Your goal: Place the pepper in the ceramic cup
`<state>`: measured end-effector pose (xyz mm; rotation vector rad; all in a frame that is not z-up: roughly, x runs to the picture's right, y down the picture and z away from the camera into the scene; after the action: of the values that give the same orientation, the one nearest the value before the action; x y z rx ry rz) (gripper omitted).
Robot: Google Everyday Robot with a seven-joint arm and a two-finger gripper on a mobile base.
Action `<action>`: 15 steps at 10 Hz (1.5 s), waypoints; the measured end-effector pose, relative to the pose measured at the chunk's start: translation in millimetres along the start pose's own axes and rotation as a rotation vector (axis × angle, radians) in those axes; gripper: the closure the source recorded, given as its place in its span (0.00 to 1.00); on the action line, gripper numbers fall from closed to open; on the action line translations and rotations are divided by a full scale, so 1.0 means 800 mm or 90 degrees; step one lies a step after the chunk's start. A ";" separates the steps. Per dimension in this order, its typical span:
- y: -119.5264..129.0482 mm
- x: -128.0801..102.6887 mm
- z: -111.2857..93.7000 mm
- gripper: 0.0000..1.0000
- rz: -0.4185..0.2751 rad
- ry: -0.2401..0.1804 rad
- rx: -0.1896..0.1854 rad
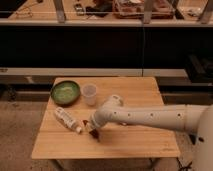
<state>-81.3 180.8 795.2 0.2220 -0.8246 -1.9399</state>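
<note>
Pale wooden desk (135,142), camera view. The white arm's pincer (91,128) sits low at the dark red pepper (94,133), just beside the cap end of the white bottle (66,119); whether it grips the pepper cannot be told. The ceramic cup (89,94) stands behind, next to the green bowl (65,93). Good practice would be to lift the pepper straight up before crossing to the cup.

A light wooden table (142,90) stands on speckled floor (20,127) before a dark counter (100,47).
</note>
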 end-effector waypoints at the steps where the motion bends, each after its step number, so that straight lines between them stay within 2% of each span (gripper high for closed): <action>1: 0.003 0.028 -0.034 1.00 0.016 0.035 0.029; 2: 0.012 0.063 -0.083 1.00 0.028 0.076 0.057; 4: 0.028 0.107 -0.153 1.00 0.033 0.129 0.078; 5: 0.035 0.145 -0.196 1.00 0.027 0.168 0.089; 6: 0.034 0.183 -0.229 1.00 0.015 0.207 0.111; 7: 0.031 0.207 -0.248 1.00 0.004 0.233 0.128; 9: 0.031 0.223 -0.266 1.00 -0.004 0.254 0.138; 12: 0.031 0.223 -0.264 1.00 -0.005 0.254 0.136; 14: 0.045 0.233 -0.262 1.00 -0.020 0.272 0.098; 15: 0.061 0.252 -0.259 1.00 -0.042 0.299 0.054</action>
<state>-48.9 -96.8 707.5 0.7323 -0.5889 -1.8081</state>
